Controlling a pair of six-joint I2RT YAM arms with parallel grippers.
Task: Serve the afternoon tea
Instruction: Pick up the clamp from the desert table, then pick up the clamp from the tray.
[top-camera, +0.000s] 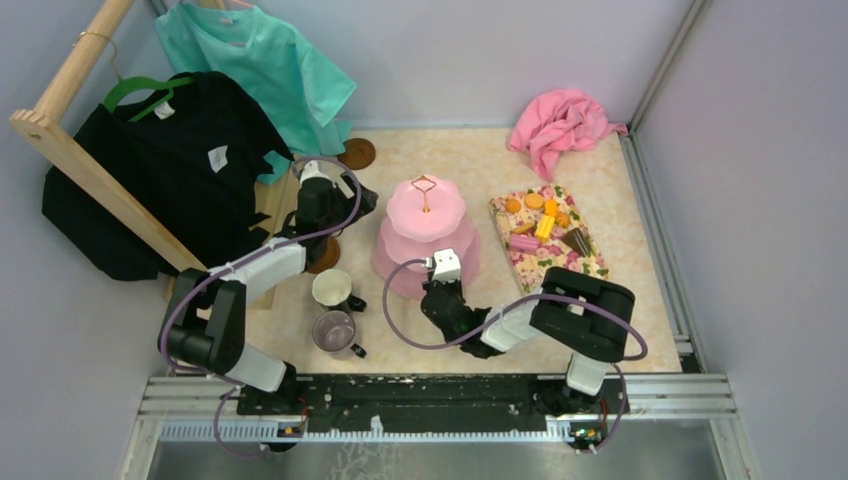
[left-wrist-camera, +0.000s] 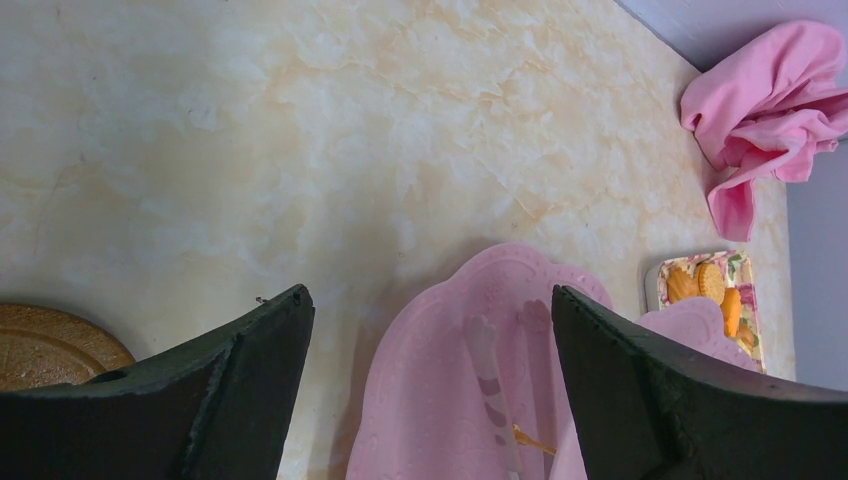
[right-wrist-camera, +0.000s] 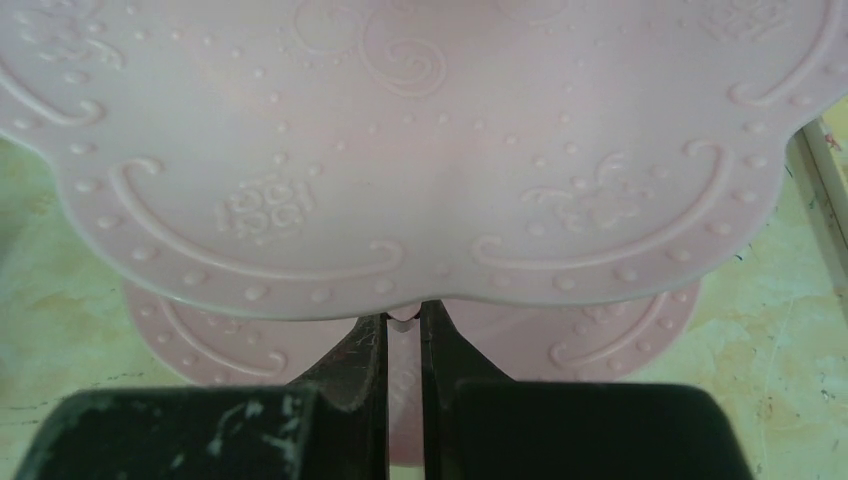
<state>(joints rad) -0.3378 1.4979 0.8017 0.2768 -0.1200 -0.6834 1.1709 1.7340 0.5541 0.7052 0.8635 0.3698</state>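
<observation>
Your right pincer (right-wrist-camera: 403, 335) is nipped almost closed on the scalloped rim of one tier of the pink three-tier cake stand (top-camera: 425, 225), with a sliver of pink between the jaws. The stand sits mid-table (top-camera: 450, 150), its gold loop (top-camera: 424, 184) upright and its tiers bare. Your left pincer (left-wrist-camera: 430, 300) hangs just left of the stand, spread wide and holding nothing, with a brown saucer (left-wrist-camera: 50, 345) beside it. Nearer you stand the white mug (top-camera: 331, 287) and the grey-purple mug (top-camera: 334, 330). To the stand's right, the snacks (top-camera: 545, 225) lie on the floral mat (top-camera: 590, 262). A pink cloth (top-camera: 560, 125) is crumpled beyond.
</observation>
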